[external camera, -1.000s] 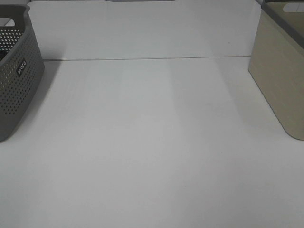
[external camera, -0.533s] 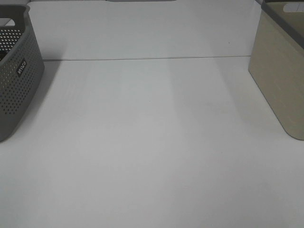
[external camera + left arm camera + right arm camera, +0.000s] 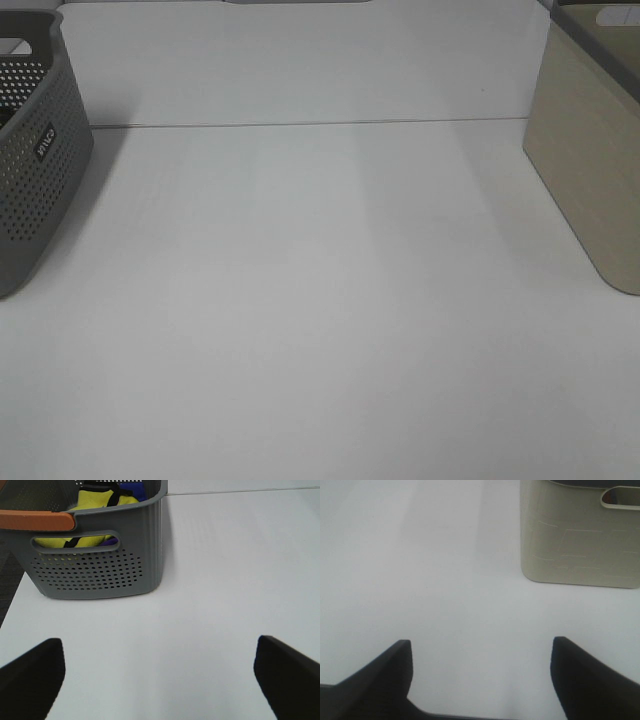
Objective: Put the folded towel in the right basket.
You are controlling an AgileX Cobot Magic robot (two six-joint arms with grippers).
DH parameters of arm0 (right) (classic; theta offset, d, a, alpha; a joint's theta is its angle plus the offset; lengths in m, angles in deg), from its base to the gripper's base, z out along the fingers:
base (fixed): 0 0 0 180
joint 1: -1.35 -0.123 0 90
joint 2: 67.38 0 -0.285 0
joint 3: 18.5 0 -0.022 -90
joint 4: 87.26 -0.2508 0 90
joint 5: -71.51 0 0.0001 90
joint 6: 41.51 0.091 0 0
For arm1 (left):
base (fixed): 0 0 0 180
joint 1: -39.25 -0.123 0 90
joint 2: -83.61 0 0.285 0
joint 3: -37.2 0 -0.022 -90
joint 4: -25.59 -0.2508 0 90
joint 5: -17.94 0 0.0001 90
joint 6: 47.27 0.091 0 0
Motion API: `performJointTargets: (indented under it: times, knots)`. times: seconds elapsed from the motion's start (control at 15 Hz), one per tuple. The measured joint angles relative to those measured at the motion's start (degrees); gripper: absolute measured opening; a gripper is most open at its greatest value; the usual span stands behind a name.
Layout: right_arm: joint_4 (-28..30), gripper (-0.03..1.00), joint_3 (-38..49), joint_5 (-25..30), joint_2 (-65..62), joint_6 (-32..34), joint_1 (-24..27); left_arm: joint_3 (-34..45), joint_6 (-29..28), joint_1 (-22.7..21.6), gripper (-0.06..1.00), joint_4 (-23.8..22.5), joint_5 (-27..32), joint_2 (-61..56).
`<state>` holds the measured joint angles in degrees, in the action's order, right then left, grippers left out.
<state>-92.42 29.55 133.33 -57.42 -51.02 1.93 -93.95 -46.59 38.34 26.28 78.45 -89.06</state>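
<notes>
Wide open through the middle: the white desk (image 3: 320,300) lay bare from the lower edge of the high view up to the seam line across the upper part. Only the flanks were blocked. A grey perforated basket (image 3: 35,150) stood at the upper left edge, a beige basket (image 3: 590,170) at the upper right edge, well apart, leaving a broad lane between them for any gripper to pass.
</notes>
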Motion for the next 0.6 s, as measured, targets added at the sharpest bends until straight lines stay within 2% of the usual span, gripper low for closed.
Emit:
performJointTargets:
  times: [0.6]
  knots:
    - [0.06,0.73,0.23,-0.23,-2.52,0.17,0.0,0.0,0.0,0.0,0.98,0.0,0.0,0.0]
